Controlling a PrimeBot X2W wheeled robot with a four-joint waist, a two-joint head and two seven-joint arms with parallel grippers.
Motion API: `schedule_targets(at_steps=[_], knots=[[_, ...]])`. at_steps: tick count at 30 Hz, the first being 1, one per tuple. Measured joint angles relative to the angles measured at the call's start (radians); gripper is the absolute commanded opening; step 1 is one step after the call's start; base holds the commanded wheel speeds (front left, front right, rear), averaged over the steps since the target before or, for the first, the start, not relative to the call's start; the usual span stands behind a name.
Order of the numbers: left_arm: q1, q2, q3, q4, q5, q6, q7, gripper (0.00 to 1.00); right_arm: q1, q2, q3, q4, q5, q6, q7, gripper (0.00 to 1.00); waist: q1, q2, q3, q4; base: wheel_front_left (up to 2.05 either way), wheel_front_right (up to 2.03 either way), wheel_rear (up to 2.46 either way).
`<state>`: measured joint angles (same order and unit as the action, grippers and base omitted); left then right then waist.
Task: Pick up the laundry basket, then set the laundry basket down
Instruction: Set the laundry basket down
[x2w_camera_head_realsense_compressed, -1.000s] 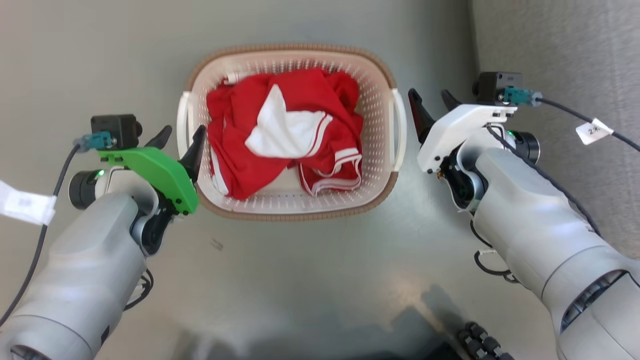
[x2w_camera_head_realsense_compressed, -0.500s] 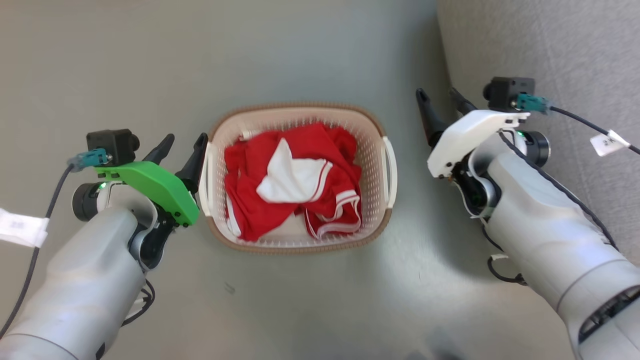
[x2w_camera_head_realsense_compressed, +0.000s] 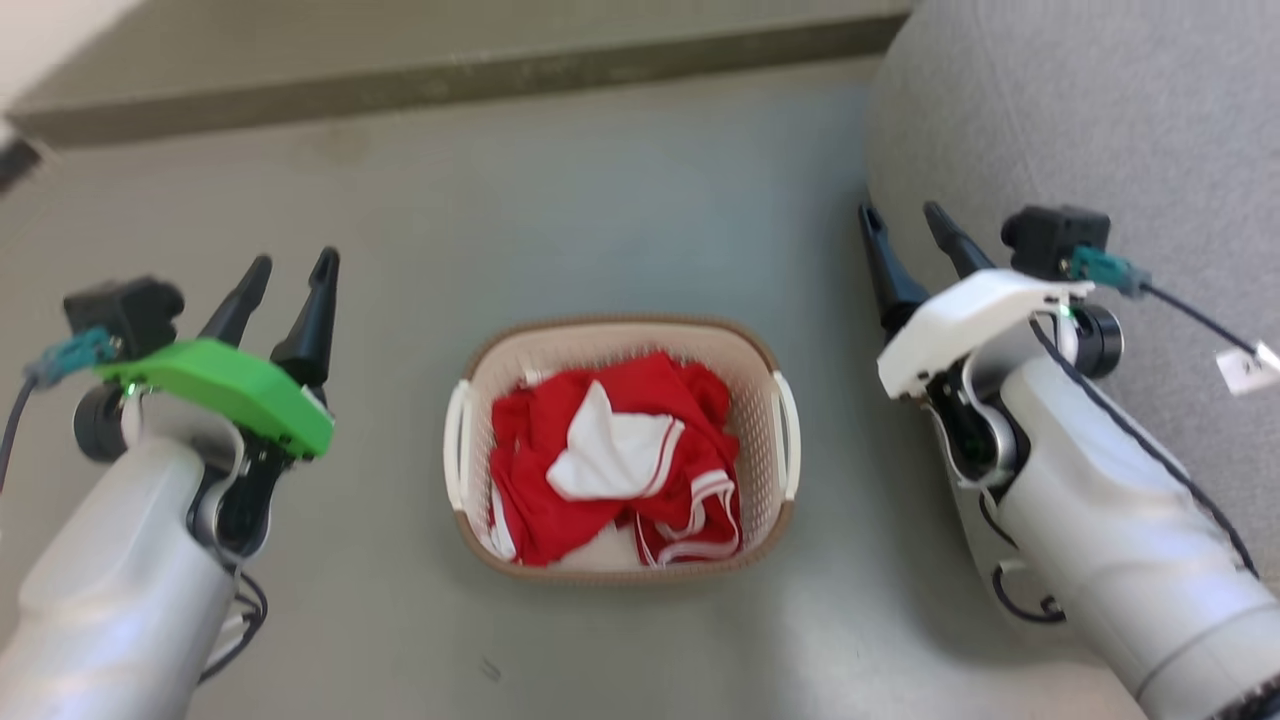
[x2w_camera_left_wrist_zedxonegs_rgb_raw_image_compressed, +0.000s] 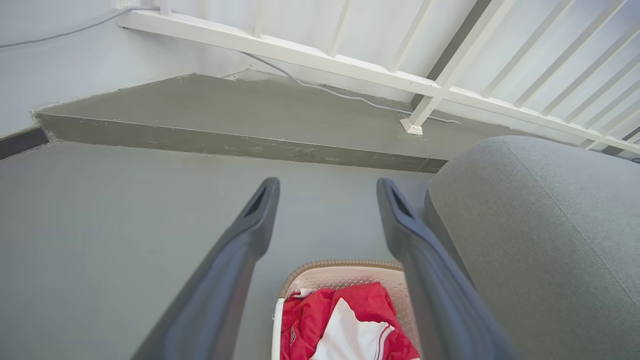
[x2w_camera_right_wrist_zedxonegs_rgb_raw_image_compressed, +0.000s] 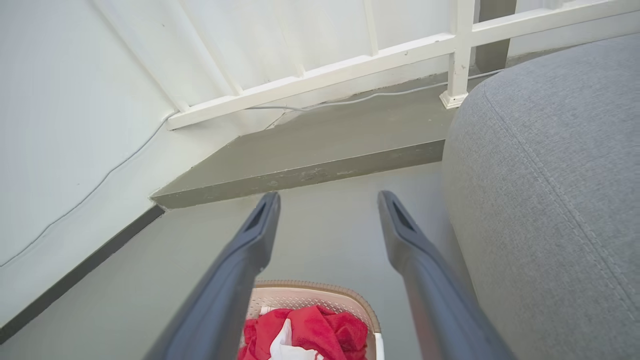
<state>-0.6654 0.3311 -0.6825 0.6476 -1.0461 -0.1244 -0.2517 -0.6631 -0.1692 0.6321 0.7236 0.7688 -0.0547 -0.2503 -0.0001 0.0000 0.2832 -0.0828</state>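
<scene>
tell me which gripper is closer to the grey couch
Right. The right gripper sits just beside the grey couch, fingers by its edge. The left gripper is across the laundry basket from it, over the floor.

On my left wrist feed, the left gripper (x2w_camera_left_wrist_zedxonegs_rgb_raw_image_compressed: 327, 187) has its two dark fingers (x2w_camera_left_wrist_zedxonegs_rgb_raw_image_compressed: 250, 235) spread wide, rising from the bottom edge to mid-frame. Low in the gap between them, at bottom centre, I see the upper end of the laundry basket (x2w_camera_left_wrist_zedxonegs_rgb_raw_image_compressed: 345, 262). Its brown rim curves over a perforated cream wall, and a red and white garment (x2w_camera_left_wrist_zedxonegs_rgb_raw_image_compressed: 350, 325) is bunched inside. The basket sits on grey floor (x2w_camera_left_wrist_zedxonegs_rgb_raw_image_compressed: 100, 225). A rounded grey fabric-covered piece of furniture (x2w_camera_left_wrist_zedxonegs_rgb_raw_image_compressed: 540, 235) takes up the right side, near the basket. A low concrete step (x2w_camera_left_wrist_zedxonegs_rgb_raw_image_compressed: 225, 142) crosses the upper half. Above it runs a white railing (x2w_camera_left_wrist_zedxonegs_rgb_raw_image_compressed: 350, 62), with a thin cable (x2w_camera_left_wrist_zedxonegs_rgb_raw_image_compressed: 325, 91) trailing along its base.
</scene>
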Motion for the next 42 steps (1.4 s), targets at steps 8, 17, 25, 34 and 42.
schedule_targets(at_steps=[8,17,25,34,42], knots=[[0.146,-0.010,0.129,-0.085,0.049,0.000,0.000,1.00,0.149,-0.025,-0.093,-0.134,-0.078,-0.009,0.000,1.00,0.0000,0.0000,-0.113,0.018,0.00,0.00,0.00],[0.300,-0.018,0.290,-0.217,0.198,0.005,0.000,1.00,0.303,-0.030,-0.178,-0.291,-0.172,-0.028,0.000,1.00,-0.0001,0.0000,-0.223,0.042,0.00,0.00,0.00],[0.418,-0.037,0.374,-0.322,0.303,0.024,0.000,1.00,0.418,-0.033,-0.239,-0.388,-0.235,-0.040,0.000,1.00,0.0000,0.0000,-0.263,0.056,0.00,0.00,0.00],[0.506,-0.091,0.423,-0.379,0.351,0.025,0.000,1.00,0.493,-0.023,-0.277,-0.423,-0.279,-0.049,0.000,1.00,0.0000,0.0000,-0.272,0.059,0.00,0.00,0.00],[0.551,-0.121,0.457,-0.426,0.410,0.023,0.000,1.00,0.534,-0.019,-0.279,-0.450,-0.315,-0.049,0.000,1.00,0.0000,0.0000,-0.276,0.058,0.00,0.00,0.00]])
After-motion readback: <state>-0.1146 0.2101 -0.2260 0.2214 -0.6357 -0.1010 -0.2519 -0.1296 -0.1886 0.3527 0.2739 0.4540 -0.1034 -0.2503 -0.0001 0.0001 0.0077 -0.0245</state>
